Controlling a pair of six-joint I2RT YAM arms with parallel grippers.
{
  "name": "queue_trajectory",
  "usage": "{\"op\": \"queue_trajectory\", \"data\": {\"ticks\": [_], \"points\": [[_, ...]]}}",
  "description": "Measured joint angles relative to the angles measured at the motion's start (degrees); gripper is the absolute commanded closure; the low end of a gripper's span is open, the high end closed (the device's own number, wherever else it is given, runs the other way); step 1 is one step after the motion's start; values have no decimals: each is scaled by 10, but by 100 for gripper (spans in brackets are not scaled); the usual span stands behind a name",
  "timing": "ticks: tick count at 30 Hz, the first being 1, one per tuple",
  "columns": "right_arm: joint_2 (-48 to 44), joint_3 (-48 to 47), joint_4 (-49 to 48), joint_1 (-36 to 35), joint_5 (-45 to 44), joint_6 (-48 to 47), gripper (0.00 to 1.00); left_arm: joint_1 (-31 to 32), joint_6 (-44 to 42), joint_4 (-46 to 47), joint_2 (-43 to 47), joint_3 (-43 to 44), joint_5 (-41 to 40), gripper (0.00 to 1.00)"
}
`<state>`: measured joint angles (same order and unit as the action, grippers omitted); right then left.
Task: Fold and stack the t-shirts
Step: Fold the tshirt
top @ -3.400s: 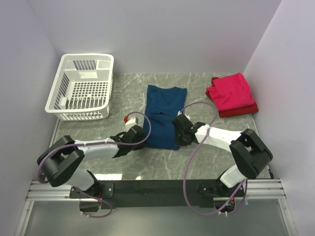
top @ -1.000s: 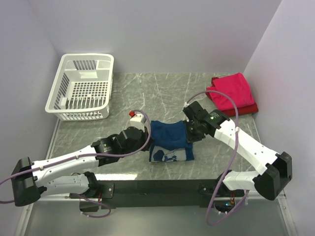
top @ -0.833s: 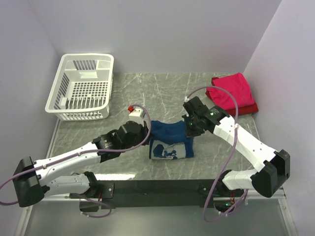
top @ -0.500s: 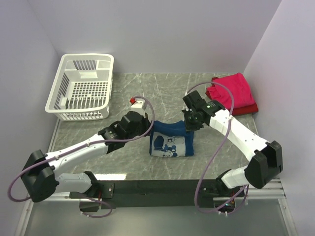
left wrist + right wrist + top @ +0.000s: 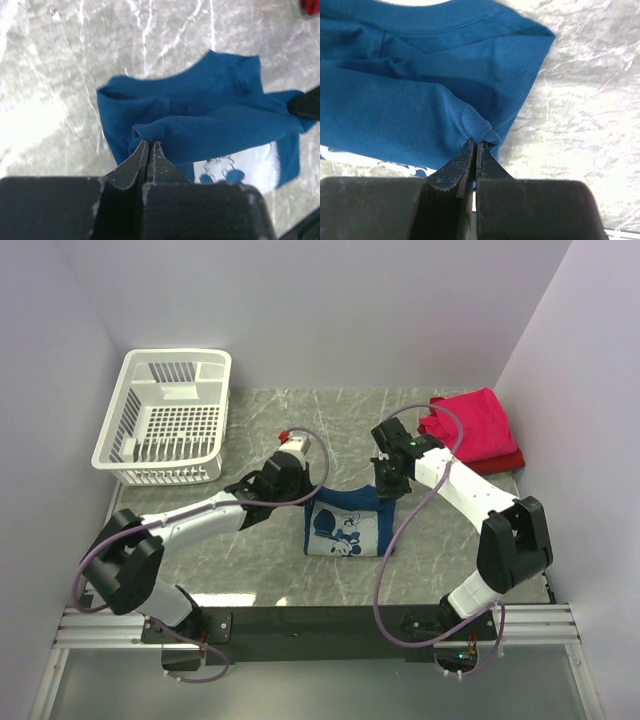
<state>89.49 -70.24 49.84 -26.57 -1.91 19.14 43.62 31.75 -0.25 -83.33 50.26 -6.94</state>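
Pinching the navy t-shirt (image 5: 210, 125) at both ends, left jaws and right jaws clamp cloth in the wrist views. Only the top and left wrist views show red t-shirts (image 5: 470, 430).

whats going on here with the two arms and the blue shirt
Two robot arms are partway through folding a navy blue t-shirt in the middle of the table. The left pincer is shut on the shirt's left edge and the right pincer on its right edge, holding a fold of cloth raised above the cartoon print. The folded red shirts sit stacked at the far right, and a white basket stands at the far left.
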Motion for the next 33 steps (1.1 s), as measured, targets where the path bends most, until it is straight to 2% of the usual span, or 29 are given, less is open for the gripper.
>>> {"op": "queue_trajectory", "data": {"ticks": [10, 13, 14, 16, 18, 19, 20, 21, 26, 30, 33], "points": [[64, -3, -35, 39, 16, -10, 100, -28, -24, 6, -103, 73, 14, 99], [79, -6, -42, 50, 15, -7, 69, -29, -24, 2, -125, 80, 10, 87], [82, -9, -43, 53, 12, -6, 66, -30, -23, -1, -132, 85, 8, 76], [84, -16, -44, 61, 0, -5, 58, -31, -24, -6, -145, 98, -6, 68], [82, -27, -44, 69, -12, -5, 54, -33, -21, -17, -149, 113, -24, 64], [80, -33, -45, 74, -20, -3, 48, -33, -20, -26, -148, 123, -40, 62], [75, -36, -47, 79, -28, -2, 38, -33, -20, -29, -148, 130, -48, 61], [66, -36, -48, 83, -34, 1, 35, -34, -20, -32, -146, 139, -58, 60], [-30, -24, -62, 90, -45, 6, 35, -35, -10, -48, -100, 145, -87, 55], [-123, 17, -95, 90, 0, 10, 40, -31, 5, -33, -36, 114, -75, 55], [-142, 56, -124, 86, 44, 16, 42, -13, 20, -13, -13, 91, -49, 56]]}}
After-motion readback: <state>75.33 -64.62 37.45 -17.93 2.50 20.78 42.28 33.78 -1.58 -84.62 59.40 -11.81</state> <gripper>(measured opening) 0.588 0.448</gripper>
